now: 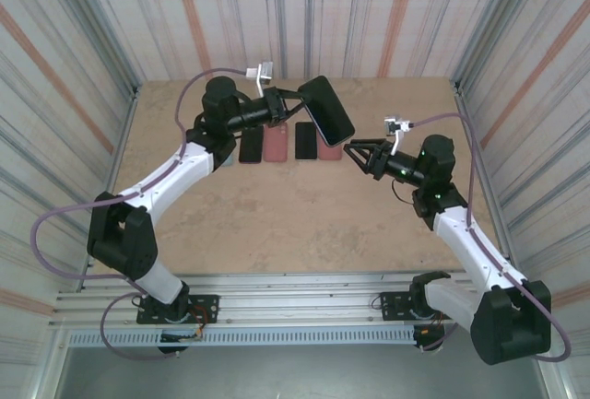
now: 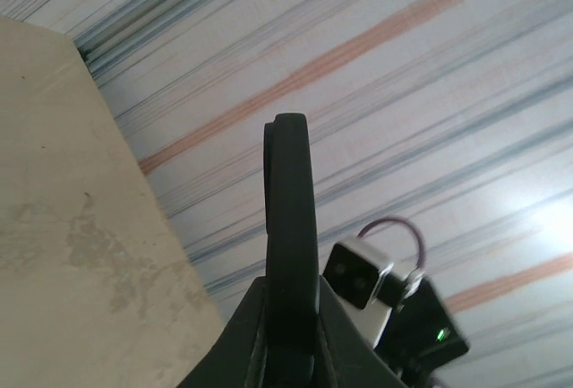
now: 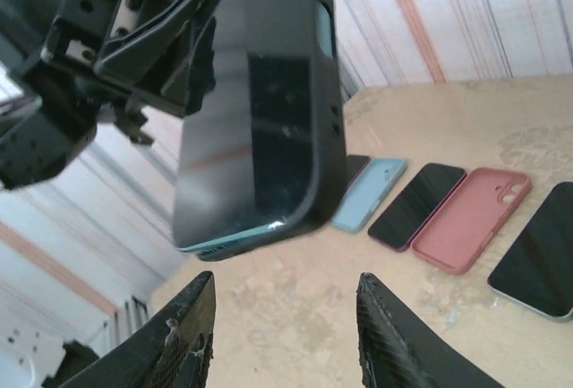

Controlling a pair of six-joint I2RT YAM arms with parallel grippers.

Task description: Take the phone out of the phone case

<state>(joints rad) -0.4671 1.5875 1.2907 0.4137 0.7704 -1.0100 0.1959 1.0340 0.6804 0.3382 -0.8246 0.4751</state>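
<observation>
Left tool clamps phone aloft | right tool spread, near, not touching

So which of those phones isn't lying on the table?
The dark cased phone, gripped up in the air by the left gripper. The other phones and cases all lie flat in a row on the table.

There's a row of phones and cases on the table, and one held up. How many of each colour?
Black phones: 2
Pink cases: 2
Light blue case: 1
Phone in a dark case, held up: 1
Total: 6
A dark sliver beyond the blue case is too hidden to count.
</observation>
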